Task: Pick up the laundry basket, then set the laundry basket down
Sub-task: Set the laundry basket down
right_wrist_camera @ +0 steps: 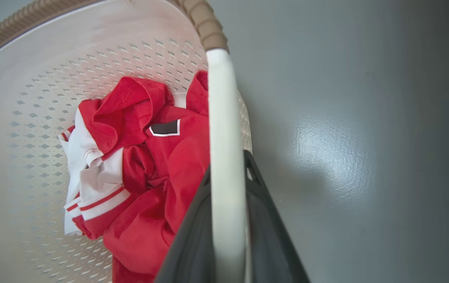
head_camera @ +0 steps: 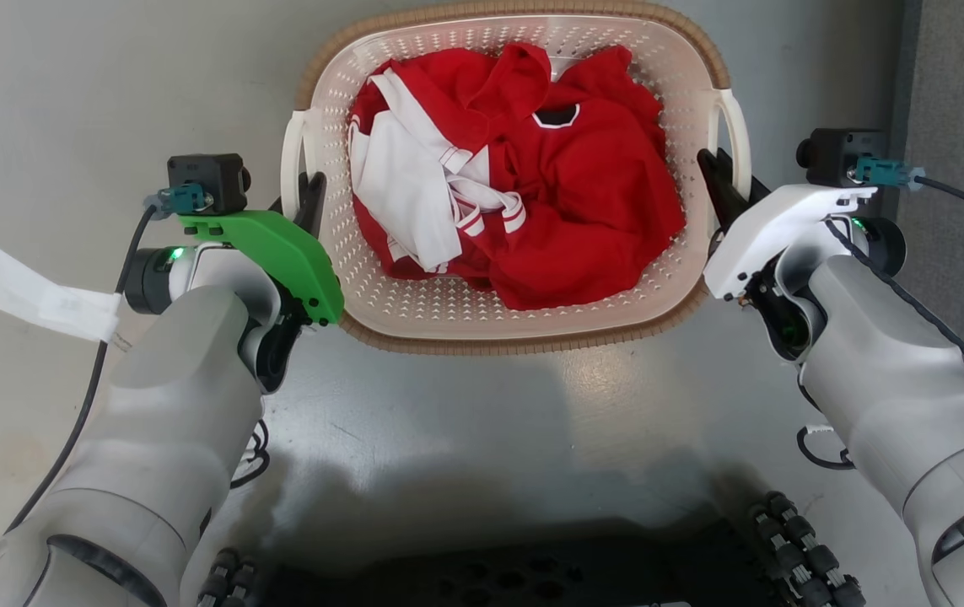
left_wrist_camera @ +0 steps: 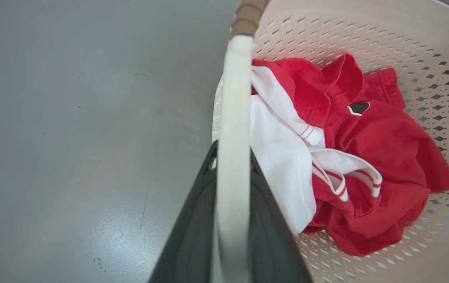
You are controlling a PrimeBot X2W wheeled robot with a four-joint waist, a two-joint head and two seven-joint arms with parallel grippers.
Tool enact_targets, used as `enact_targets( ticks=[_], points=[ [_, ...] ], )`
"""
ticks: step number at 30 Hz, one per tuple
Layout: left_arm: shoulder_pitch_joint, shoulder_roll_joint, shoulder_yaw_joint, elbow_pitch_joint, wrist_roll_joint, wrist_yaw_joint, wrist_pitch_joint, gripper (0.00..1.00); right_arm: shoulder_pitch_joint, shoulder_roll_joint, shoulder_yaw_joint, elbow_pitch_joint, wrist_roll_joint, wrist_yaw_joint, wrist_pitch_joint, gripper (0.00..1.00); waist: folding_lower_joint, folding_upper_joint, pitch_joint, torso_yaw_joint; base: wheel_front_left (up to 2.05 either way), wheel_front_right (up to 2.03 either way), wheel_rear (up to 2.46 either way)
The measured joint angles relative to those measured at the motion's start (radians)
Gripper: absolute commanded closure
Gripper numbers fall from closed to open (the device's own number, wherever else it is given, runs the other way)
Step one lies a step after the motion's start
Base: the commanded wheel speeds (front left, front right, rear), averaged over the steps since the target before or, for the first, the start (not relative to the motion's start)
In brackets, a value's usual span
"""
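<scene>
While both arms are reaching in from the lower corners of the head view, the laundry basket (head_camera: pixel 515 324) is sitting in the upper middle of the frame, with its brown rim curving along the top and bottom. The left gripper (head_camera: pixel 310 196) is pinching the white left handle (left_wrist_camera: pixel 230 98) — in the left wrist view its two dark fingers (left_wrist_camera: pixel 185 236) are pressing on either side of the handle bar, which is running up the middle of that frame. The right gripper (head_camera: pixel 719 187) is clamping the right handle (right_wrist_camera: pixel 220 110) the same way, narrow, one finger on each side of the bar. Red and white clothes (head_camera: pixel 549 194) are lying bunched inside the basket, covering most of its bottom. Grey floor (head_camera: pixel 68 84) is showing all around the basket — cannot tell whether the basket is resting on it or hanging just above. A white paper tag (head_camera: pixel 35 291) is dangling off the left arm's cable at mid-left, and a darker carpet strip (head_camera: pixel 962 84) is running down the right edge.
</scene>
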Motion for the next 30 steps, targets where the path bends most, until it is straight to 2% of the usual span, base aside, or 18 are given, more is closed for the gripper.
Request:
enact_targets(
  ticks=[6, 8, 9, 10, 11, 12, 30],
  points=[
    [-0.007, -0.001, -0.004, 0.002, 0.0, 0.0, -0.002, 1.0, -0.013, -0.001, 0.003, 0.01, 0.008, 0.0, -0.002, 1.0, 0.0, 0.0, 0.005, 0.001, 0.0, 0.0, 0.0],
    [-0.011, -0.002, -0.005, 0.006, 0.0, 0.0, -0.008, 0.6, -0.015, -0.001, 0.005, 0.013, 0.008, 0.0, -0.004, 1.0, 0.0, 0.0, 0.007, 0.001, 0.0, 0.0, 0.0],
    [-0.011, -0.002, -0.006, 0.009, 0.0, -0.003, -0.008, 0.0, -0.016, -0.001, 0.006, 0.016, 0.008, 0.0, -0.004, 1.0, 0.0, 0.0, 0.008, 0.001, 0.0, 0.0, 0.0],
    [-0.011, -0.002, -0.006, 0.013, 0.0, -0.005, -0.008, 0.0, -0.017, -0.003, 0.006, 0.019, 0.009, 0.0, -0.005, 0.81, 0.0, 0.0, 0.008, 0.002, 0.0, 0.0, 0.0],
    [-0.011, 0.0, -0.006, 0.018, -0.001, -0.005, -0.008, 0.0, -0.017, -0.006, 0.006, 0.023, 0.01, 0.0, -0.006, 0.27, 0.0, 0.0, 0.008, 0.002, 0.0, 0.0, 0.0],
    [-0.011, 0.0, -0.006, 0.018, -0.001, -0.005, -0.008, 0.0, -0.017, -0.006, 0.006, 0.023, 0.01, 0.0, -0.006, 0.0, 0.0, 0.0, 0.008, 0.002, 0.0, 0.0, 0.0],
    [-0.009, 0.001, -0.02, 0.036, -0.005, -0.005, -0.01, 0.0, -0.019, 0.0, 0.035, 0.048, 0.027, 0.001, -0.01, 0.0, -0.0001, 0.0, -0.03, 0.002, 0.0, 0.0, 0.0]
  ],
)
